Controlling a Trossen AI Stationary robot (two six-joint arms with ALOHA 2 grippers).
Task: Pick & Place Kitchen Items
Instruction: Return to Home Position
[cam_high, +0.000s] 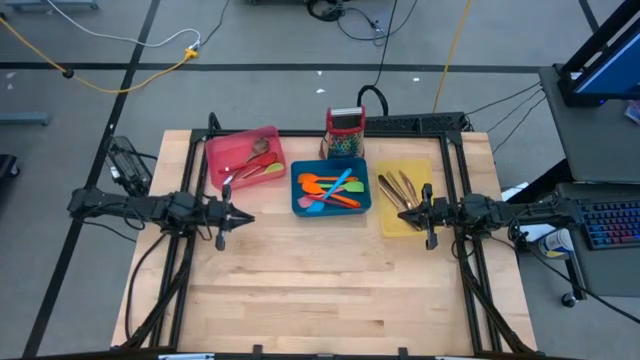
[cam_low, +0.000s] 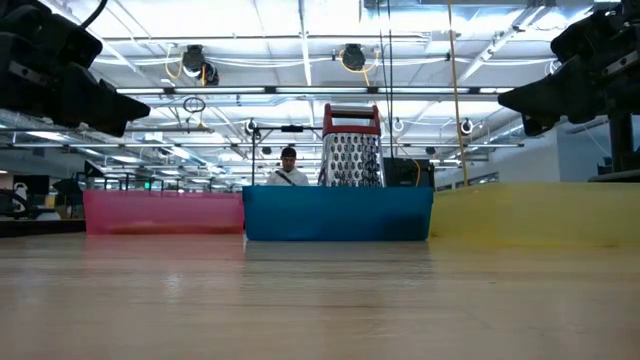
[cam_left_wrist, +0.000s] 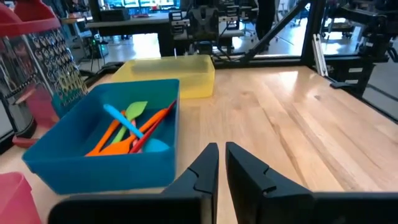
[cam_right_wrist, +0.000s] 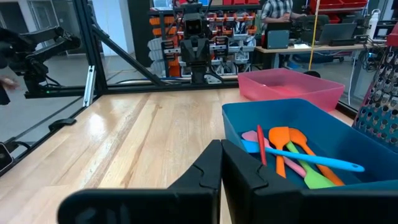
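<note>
Silicone spatulas and spoons (cam_high: 328, 189), orange, red, green and blue, lie in the blue tray (cam_high: 297, 203), also seen in the left wrist view (cam_left_wrist: 134, 127) and the right wrist view (cam_right_wrist: 292, 155). More utensils (cam_high: 250, 163) lie in the pink tray (cam_high: 215, 152), and copper-toned cutlery (cam_high: 398, 186) in the yellow tray (cam_high: 388, 222). My left gripper (cam_left_wrist: 222, 155) hovers level over the table's left side, near the pink tray, with a narrow gap between its fingers and nothing in it. My right gripper (cam_right_wrist: 221, 152) hovers level at the yellow tray's near edge, shut and empty.
A red-topped steel grater (cam_high: 345, 132) stands behind the blue tray. The three trays sit in a row along the table's far half. Bare wood (cam_high: 320, 290) stretches across the near half. Black frame rails (cam_high: 470, 200) run along the table's sides. A person shows beyond the table (cam_low: 289, 170).
</note>
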